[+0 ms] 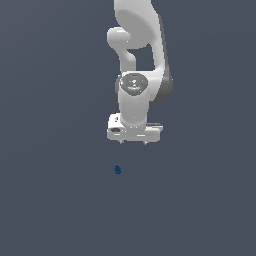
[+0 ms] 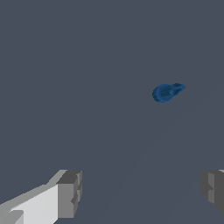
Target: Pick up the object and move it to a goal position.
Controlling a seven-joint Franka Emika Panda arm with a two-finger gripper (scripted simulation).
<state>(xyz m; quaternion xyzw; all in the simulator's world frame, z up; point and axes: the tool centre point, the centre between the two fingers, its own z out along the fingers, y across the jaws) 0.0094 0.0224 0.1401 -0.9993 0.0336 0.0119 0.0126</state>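
While the hand (image 1: 133,142) hangs released above the floor (image 1: 50,200), nothing's grasped: approach step. Object (image 1: 117,170) sits nearer, slightly left; next, centre over it, descend.

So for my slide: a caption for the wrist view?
Open gripper above the floor, small blue lump ahead, not yet grasped.
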